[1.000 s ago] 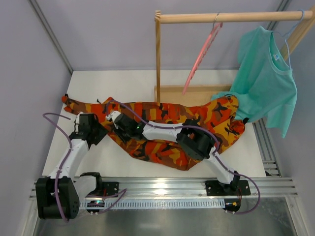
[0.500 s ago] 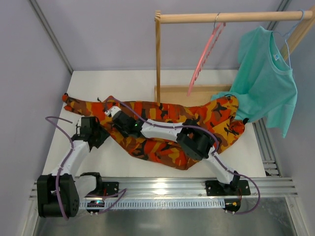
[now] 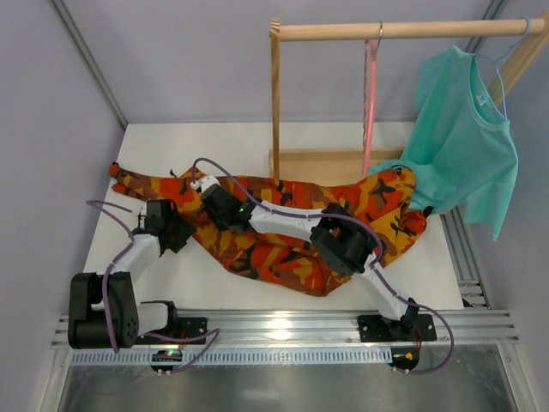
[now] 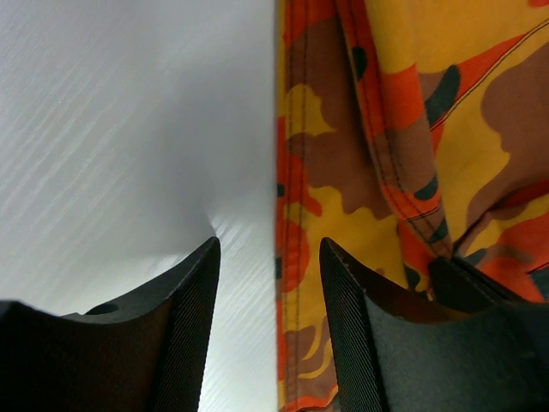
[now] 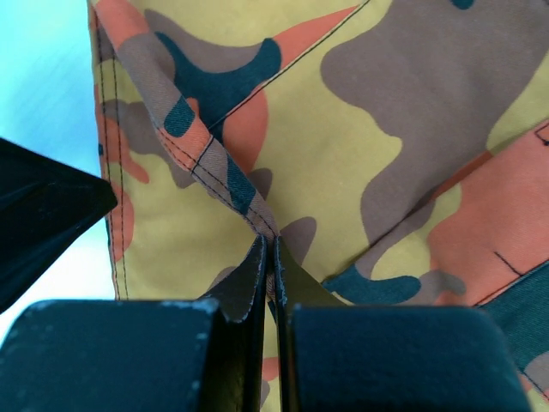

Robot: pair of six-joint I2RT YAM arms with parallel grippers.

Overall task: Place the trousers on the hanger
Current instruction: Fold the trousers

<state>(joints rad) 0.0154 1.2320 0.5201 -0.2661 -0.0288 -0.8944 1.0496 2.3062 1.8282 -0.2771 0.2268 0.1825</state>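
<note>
Top external view is showing the trousers [image 3: 283,257] lying spread across the table [image 3: 171,146], one leg reaching toward the far left corner and the other end bunching just beside the teal T-shirt [image 3: 463,129]. The hanger [image 3: 370,103] is hanging edge-on from the wooden rail [image 3: 412,30] at the far side, well apart from both arms and carrying nothing.

The right tool [image 5: 273,257] is reaching across the cloth toward the left and is pinching a raised fold of the trousers, its fingers pressed together with only the fabric between them. The left tool [image 4: 268,249] is sitting low over the table at the left margin of the garment with its fingers [image 4: 184,326] spread; a stitched edge of the trousers is running up between them, not gripped.

Judging from this, the work is sitting in the pick-up step: one grip is made and the second is being lined up. The next move is calling for the left tool to pinch that stitched edge. Both arms would then be raising the cloth together and carrying it toward the rail. Draping it over the hanger's bar is likely to be the delicate part, since the hanger is hanging freely and may swing.
</note>
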